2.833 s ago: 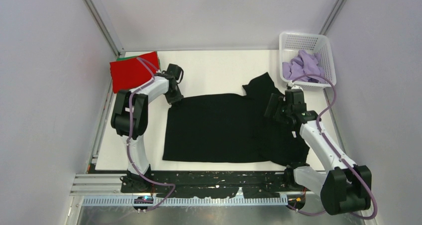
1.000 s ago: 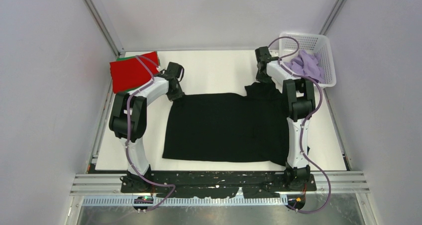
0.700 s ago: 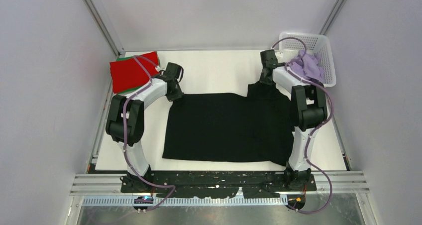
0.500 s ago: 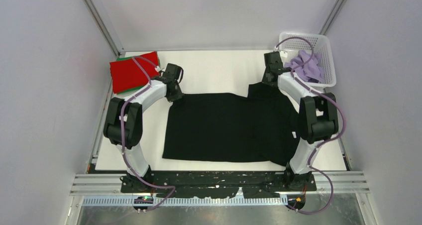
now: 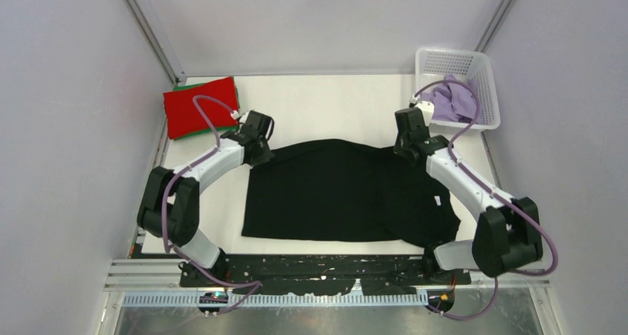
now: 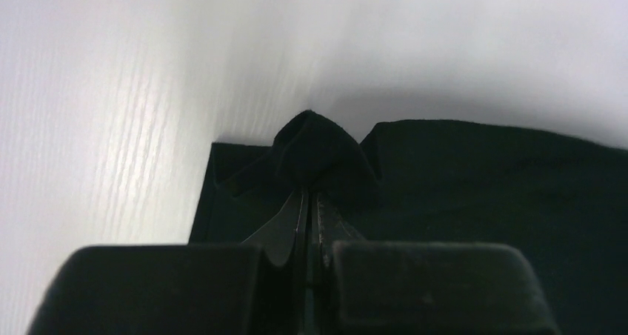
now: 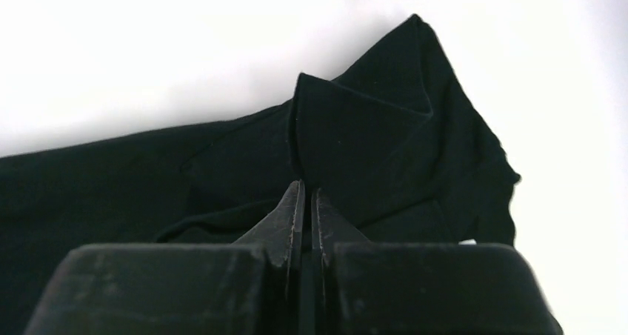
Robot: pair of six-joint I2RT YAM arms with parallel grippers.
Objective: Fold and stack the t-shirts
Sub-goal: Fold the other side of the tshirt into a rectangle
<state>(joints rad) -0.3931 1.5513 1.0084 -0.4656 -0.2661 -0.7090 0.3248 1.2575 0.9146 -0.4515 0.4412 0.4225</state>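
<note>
The large black t-shirt [image 5: 333, 194] lies spread on the white table, a small white tag [image 5: 438, 199] showing near its right side. My left gripper [image 5: 261, 154] is shut on the shirt's far left corner, and the pinched cloth [image 6: 315, 148] bunches just past the fingertips of this gripper [image 6: 311, 198]. My right gripper [image 5: 405, 152] is shut on the far right corner, where a folded flap of black cloth [image 7: 355, 127] rises in front of the same gripper [image 7: 307, 190]. A folded red t-shirt [image 5: 200, 109] sits at the far left. A lavender t-shirt [image 5: 455, 99] lies crumpled in the basket.
A white plastic basket [image 5: 452, 55] stands at the far right corner. Metal frame posts and grey walls close in the table [image 5: 326, 105] on the left, right and back. The arm bases sit on the black rail along the near edge.
Both grippers have pulled the shirt's far edge toward the near side. The right arm has swung back from beside the basket, carrying the corner with it. The left arm has risen a little.
</note>
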